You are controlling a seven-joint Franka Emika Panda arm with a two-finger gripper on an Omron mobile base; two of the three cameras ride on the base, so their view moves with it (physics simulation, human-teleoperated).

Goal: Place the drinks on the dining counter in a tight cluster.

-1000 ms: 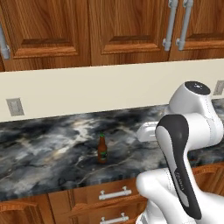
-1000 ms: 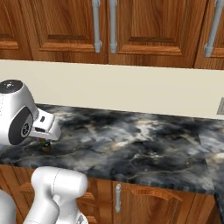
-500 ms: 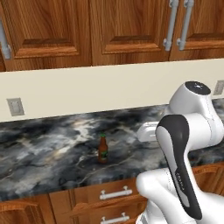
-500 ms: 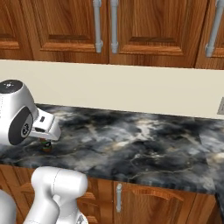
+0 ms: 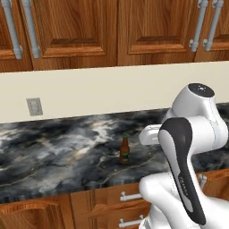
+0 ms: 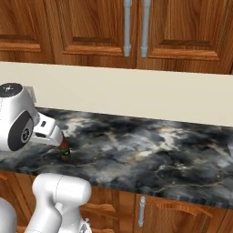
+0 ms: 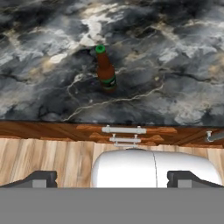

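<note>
One of the drinks, a slim brown beer bottle (image 5: pixel 125 150) with a green label and cap, stands upright on a marbled wall counter (image 5: pixel 53 152) under wooden cabinets. In the right base view the bottle (image 6: pixel 65 151) is partly hidden behind my white hand. In the hand view the bottle (image 7: pixel 106 72) stands near the counter's front edge, well ahead of my gripper (image 7: pixel 116 180). The jaws are wide open with nothing between them and are far from the bottle. The dining counter is out of view.
Wooden upper cabinets with metal handles (image 6: pixel 127 27) hang over a cream backsplash. A wall outlet (image 5: pixel 34 106) sits at the left. Drawers with handles (image 7: pixel 124 130) lie under the counter edge, above a wooden floor (image 7: pixel 43 157).
The whole picture has slid to the right in both base views, so the camera has moved left along the counter. The bottle stands where it was. The jaws stay open.
</note>
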